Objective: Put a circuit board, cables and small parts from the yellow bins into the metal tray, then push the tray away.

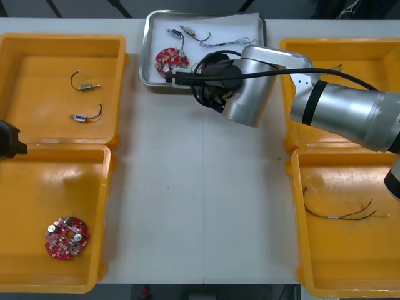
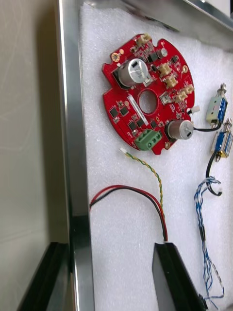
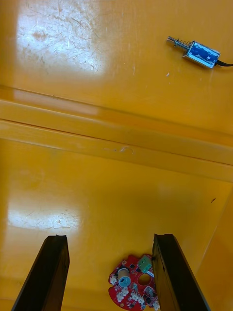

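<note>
Right gripper (image 2: 109, 247) released, straddling metal tray (image 2: 68, 121) rim; left gripper (image 3: 110, 239) released over yellow bin (image 3: 97, 194).

"What did the robot's fat, round, silver metal right arm (image 1: 350, 112) look like?"

"It was shiny, like a big pipe with smooth bends. A wide black ring (image 1: 314, 103) went around it. A thin black cable (image 1: 281, 74) ran along it to a bunch of looped black wires (image 1: 211, 84)."

"And the fingers?"

"The right arm's long, flat black fingers (image 2: 175, 277) had square tips. The left arm's flat black fingers (image 3: 174, 272) looked the same. The left arm's blocky black end (image 1: 9, 139) was dark all over."
</note>
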Robot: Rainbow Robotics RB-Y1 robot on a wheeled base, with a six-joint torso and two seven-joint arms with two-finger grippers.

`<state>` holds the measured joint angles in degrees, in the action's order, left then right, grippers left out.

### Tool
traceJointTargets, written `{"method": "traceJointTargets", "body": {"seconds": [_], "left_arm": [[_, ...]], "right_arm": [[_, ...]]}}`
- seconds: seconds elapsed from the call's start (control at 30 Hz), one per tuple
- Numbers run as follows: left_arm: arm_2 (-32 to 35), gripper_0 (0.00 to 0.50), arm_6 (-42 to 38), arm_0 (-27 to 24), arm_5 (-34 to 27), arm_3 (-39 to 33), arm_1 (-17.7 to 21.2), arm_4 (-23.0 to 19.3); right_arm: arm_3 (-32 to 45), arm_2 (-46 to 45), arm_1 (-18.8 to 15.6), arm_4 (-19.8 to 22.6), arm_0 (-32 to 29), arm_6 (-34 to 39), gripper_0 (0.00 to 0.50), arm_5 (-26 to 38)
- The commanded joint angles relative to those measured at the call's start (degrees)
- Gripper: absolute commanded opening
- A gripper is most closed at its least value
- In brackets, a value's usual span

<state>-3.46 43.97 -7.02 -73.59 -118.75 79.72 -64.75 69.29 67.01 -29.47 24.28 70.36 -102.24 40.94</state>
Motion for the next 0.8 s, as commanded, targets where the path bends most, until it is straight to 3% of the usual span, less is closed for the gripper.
{"method": "traceJointTargets", "body": {"seconds": [0.03, 0.23, 0.63, 0.8], "left_arm": [[1.6, 0.5, 3.9, 0.3, 0.6, -0.2, 1.2, 0.0], [1.6, 0.5, 3.9, 0.3, 0.6, -0.2, 1.2, 0.0], [1.6, 0.5, 3.9, 0.3, 0.6, -0.2, 1.2, 0.0], [1.6, 0.5, 3.9, 0.3, 0.6, -0.2, 1.2, 0.0]], "right_arm": [[3.0, -1.4, -0.8, -0.5, 3.4, -2.1, 0.5, 4.6], [9.1, -6.6, -1.5, 3.7, 3.5, -1.9, 0.5, 16.6], [15.4, -23.3, -4.3, 18.0, 1.2, 0.3, 0.5, 40.0], [17.6, -32.3, -7.2, 22.7, -2.4, 6.4, 0.5, 48.4]]}}
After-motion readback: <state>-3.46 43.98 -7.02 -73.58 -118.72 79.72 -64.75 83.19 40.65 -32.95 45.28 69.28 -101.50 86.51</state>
